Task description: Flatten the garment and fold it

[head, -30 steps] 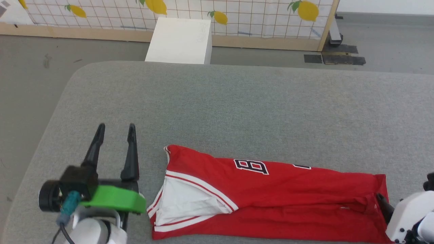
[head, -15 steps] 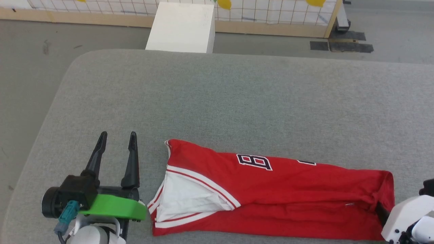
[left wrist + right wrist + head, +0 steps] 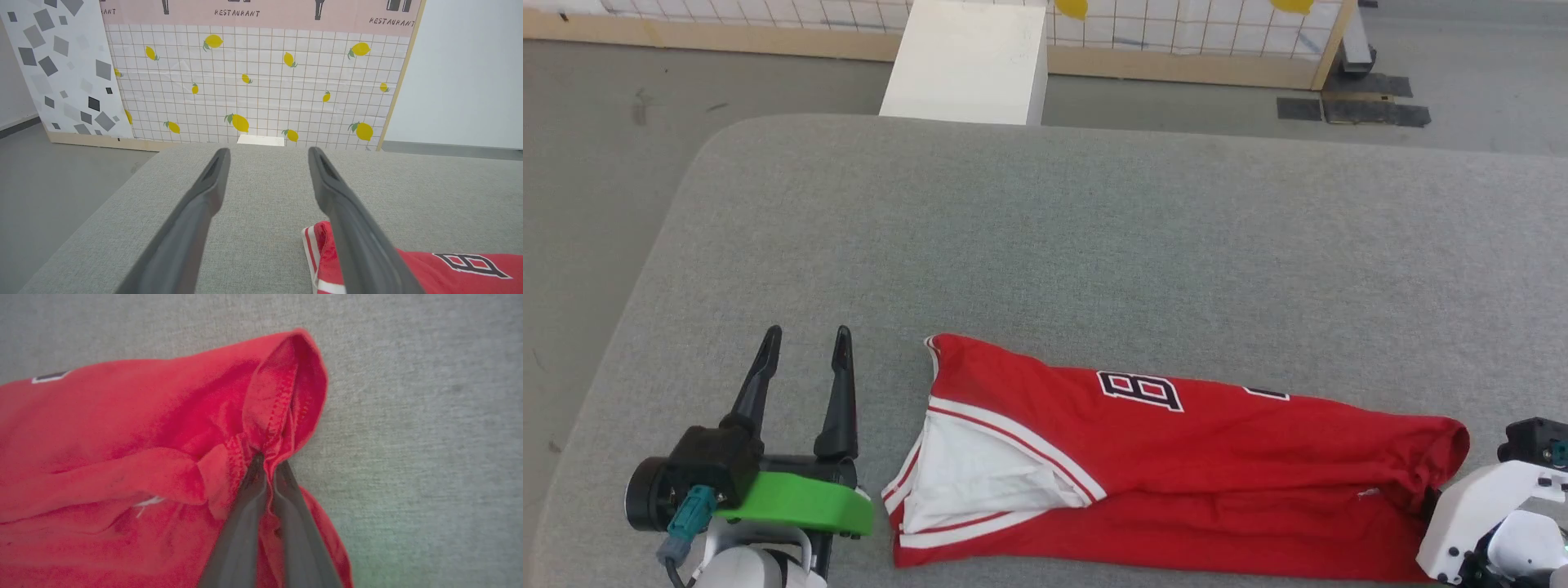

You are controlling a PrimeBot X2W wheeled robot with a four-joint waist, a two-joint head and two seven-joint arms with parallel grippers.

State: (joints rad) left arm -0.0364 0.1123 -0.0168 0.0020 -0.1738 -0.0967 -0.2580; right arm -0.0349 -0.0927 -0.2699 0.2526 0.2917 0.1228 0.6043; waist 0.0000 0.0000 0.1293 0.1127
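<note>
The garment (image 3: pixel 1217 457), a red jersey with a white panel (image 3: pixel 980 482) and striped trim, lies folded into a long strip along the near edge of the grey padded table (image 3: pixel 1094 245). My left gripper (image 3: pixel 805 336) stands open just left of the collar end, touching nothing. In the left wrist view the left gripper (image 3: pixel 268 150) has bare table between its fingers, and the garment (image 3: pixel 429 265) sits at the lower right. In the right wrist view my right gripper (image 3: pixel 267 459) is shut on a pinch of the garment's (image 3: pixel 122 437) hem at its right end.
A white box (image 3: pixel 968 61) stands on the floor beyond the table's far edge. Behind it runs a lemon-patterned partition (image 3: pixel 253 81) in a wooden frame. The table's rounded left corner (image 3: pixel 711 147) drops to grey floor.
My right gripper has shut on the garment's right end, and the hem there has bunched up. The head camera has tilted down a little. The left gripper has sunk a little.
</note>
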